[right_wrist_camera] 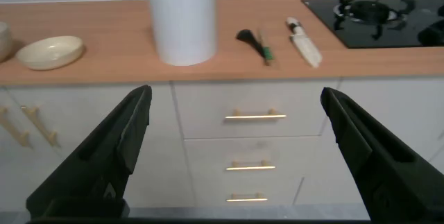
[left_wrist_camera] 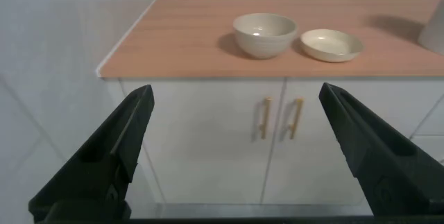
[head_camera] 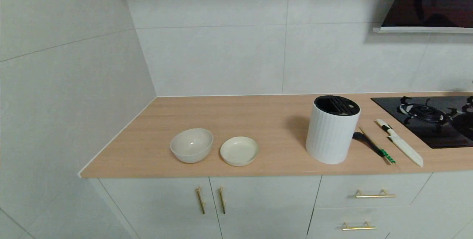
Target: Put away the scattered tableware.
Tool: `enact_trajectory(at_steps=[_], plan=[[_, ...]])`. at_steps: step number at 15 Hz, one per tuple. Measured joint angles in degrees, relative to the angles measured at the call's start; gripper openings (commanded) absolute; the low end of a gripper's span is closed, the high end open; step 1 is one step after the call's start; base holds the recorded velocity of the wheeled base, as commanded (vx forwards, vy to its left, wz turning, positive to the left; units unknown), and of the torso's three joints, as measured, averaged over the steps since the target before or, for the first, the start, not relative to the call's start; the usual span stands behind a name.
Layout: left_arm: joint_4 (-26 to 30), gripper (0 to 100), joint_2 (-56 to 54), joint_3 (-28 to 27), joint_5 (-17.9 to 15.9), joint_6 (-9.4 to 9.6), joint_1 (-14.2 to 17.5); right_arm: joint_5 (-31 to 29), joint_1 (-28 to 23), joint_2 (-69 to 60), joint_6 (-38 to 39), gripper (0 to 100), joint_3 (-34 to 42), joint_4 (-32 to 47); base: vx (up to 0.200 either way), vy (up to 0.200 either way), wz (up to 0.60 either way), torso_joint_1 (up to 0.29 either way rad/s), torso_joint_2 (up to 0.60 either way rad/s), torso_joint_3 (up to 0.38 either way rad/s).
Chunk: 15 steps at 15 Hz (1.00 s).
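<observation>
— Two pale dishes are seen at the lower centre of the head view; how are they placed?

— A deep bowl (head_camera: 191,144) is set on the wooden countertop (head_camera: 236,113). A shallow saucer (head_camera: 239,150) is set just to its right, near it but not touching.

— What is found further right?

— A white ribbed utensil holder (head_camera: 332,130) with a black slotted top is stood upright, right of centre. Between it and the gas hob (head_camera: 430,119) at the right edge, three pieces are laid flat: a black spoon (head_camera: 364,141), a pair of chopsticks (head_camera: 377,146) with green ends, and a white knife (head_camera: 401,143). The spoon is laid close along the chopsticks; whether they touch cannot be told.

— How are the pincers held?

— The left gripper (left_wrist_camera: 236,92) is spread wide with nothing between its fingers, and is faced toward the cabinet doors (left_wrist_camera: 277,123) under the bowl and saucer. The right gripper (right_wrist_camera: 236,92) is likewise spread wide and empty, and is faced toward the drawers (right_wrist_camera: 253,137) under the holder.
</observation>
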Motion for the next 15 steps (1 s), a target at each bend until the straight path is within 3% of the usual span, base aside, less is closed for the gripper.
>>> enact_trajectory(at_steps=[11, 15], plan=[[0.0, 100, 0.0, 0.0, 0.0, -0.06, 0.0, 0.0, 0.0, 0.0, 0.0, 100, 0.0, 0.0, 0.0, 0.2, 0.0, 0.0, 0.0, 0.003], [0.0, 100, 0.0, 0.0, 0.0, -0.06, 0.0, 0.0, -0.1, 0.0, 0.0, 100, 0.0, 0.0, 0.0, 0.0, 0.0, 0.0, 0.0, 0.0]])
